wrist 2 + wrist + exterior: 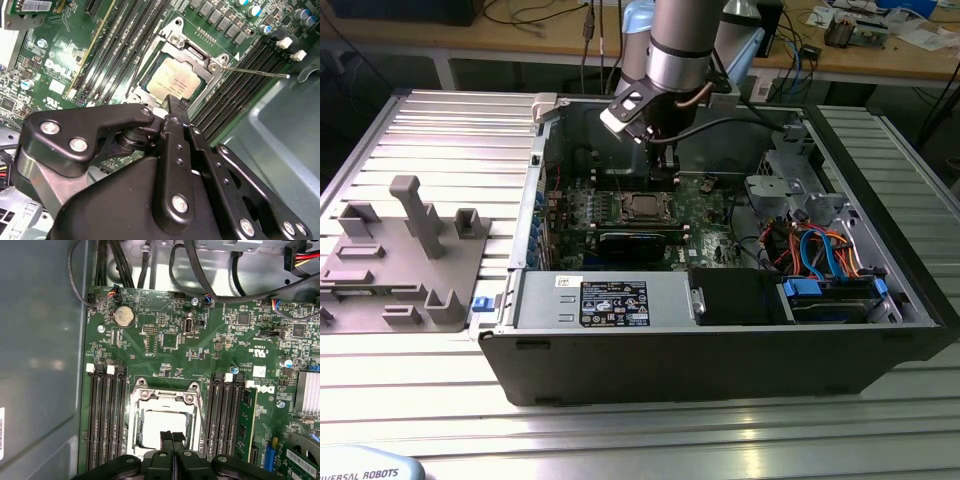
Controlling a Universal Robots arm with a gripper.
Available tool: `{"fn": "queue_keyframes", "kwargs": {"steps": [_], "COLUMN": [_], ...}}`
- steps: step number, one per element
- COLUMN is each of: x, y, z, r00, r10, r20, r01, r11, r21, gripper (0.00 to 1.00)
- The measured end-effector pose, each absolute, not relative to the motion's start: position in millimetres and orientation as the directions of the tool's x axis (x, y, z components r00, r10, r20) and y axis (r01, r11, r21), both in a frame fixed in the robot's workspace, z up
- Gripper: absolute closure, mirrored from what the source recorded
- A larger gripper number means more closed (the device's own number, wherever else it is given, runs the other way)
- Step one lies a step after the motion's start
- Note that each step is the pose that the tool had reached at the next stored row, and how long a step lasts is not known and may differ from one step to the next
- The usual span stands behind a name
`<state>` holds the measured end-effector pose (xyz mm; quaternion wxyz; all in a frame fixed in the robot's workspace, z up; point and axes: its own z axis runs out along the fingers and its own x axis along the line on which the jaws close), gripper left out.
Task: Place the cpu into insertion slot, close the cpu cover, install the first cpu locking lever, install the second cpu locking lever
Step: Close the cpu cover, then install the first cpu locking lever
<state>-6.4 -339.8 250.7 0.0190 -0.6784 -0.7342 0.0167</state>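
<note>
The cpu (172, 80) lies in the insertion slot (647, 207) on the green motherboard, its pale metal top showing through the window of the cpu cover (202, 56). The silver cover frame (162, 396) lies flat over the chip (155, 422). A thin locking lever (260, 73) sticks out from the socket's corner over the memory slots. My gripper (172, 436) hangs just above the socket's edge, fingers pressed together with nothing between them. In the exterior view the gripper (665, 175) stands upright over the socket, a little behind it.
The board sits inside an open computer case (720, 350) on a ribbed metal table. Black memory slots (105, 415) flank the socket. Cables (820, 245), a drive cage and a grey power supply box (605, 300) crowd the case. A grey fixture (410, 255) stands at the exterior view's left.
</note>
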Motion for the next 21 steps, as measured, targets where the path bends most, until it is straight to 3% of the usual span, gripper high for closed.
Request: {"fn": "queue_keyframes", "kwargs": {"steps": [12, 21], "x": [-6.3, -6.3], "y": [-339.9, -339.9], "z": [250.8, 250.8], "r00": [-0.085, -0.215], "r10": [0.996, 0.977], "r20": [0.005, 0.005], "r01": [0.995, 0.975], "r11": [0.085, 0.215], "r21": [-0.05, -0.05], "gripper": [0.89, 0.89]}}
